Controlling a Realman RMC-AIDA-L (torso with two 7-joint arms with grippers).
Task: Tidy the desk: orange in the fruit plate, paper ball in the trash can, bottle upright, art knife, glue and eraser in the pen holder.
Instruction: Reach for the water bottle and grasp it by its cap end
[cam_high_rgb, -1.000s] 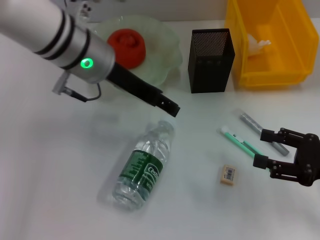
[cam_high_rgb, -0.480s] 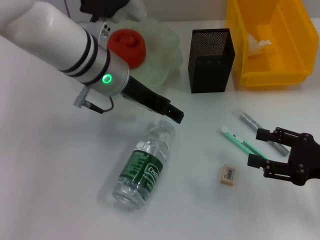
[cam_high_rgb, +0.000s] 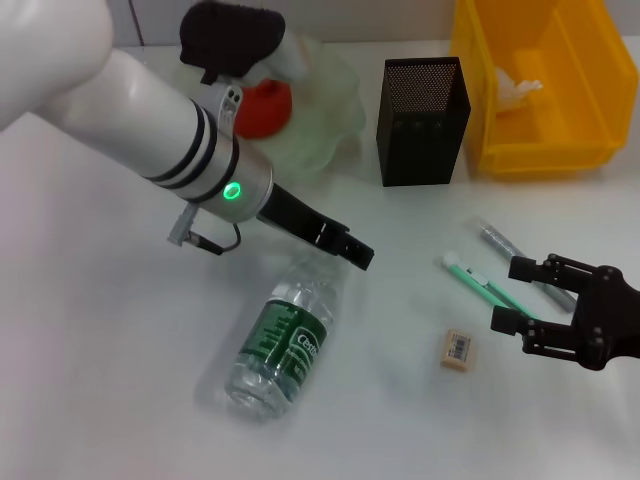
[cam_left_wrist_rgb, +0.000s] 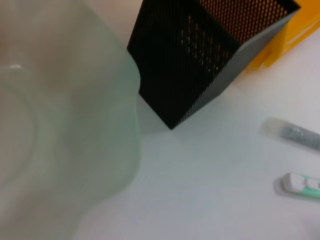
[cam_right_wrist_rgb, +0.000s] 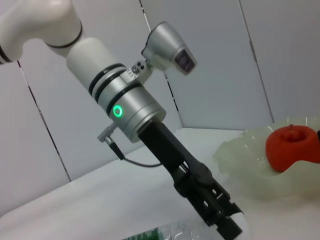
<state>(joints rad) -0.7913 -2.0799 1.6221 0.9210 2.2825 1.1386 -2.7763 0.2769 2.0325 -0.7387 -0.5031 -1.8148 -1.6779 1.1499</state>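
The orange (cam_high_rgb: 262, 108) sits in the fruit plate (cam_high_rgb: 330, 95), partly behind my left arm. The bottle (cam_high_rgb: 283, 340) lies on its side, with my left gripper (cam_high_rgb: 348, 250) just over its cap end. A paper ball (cam_high_rgb: 515, 90) rests in the trash can (cam_high_rgb: 590, 110). The pen holder (cam_high_rgb: 422, 120) stands upright. A green-white stick (cam_high_rgb: 472, 280) and a grey stick (cam_high_rgb: 497, 245) lie to its right; which is the art knife or the glue I cannot tell. My right gripper (cam_high_rgb: 512, 294) is open above the green stick's end. The eraser (cam_high_rgb: 456, 350) lies beside it.
The left wrist view shows the fruit plate's rim (cam_left_wrist_rgb: 65, 125) close by, the pen holder (cam_left_wrist_rgb: 200, 65) and both sticks beyond. My left forearm (cam_high_rgb: 170, 140) crosses the table's back left. The right wrist view shows the left gripper (cam_right_wrist_rgb: 222, 220) to the left of the orange (cam_right_wrist_rgb: 290, 147).
My left arm has come down, almost straight, near the bottle's cap. My right gripper has edged left toward the green-white stick.
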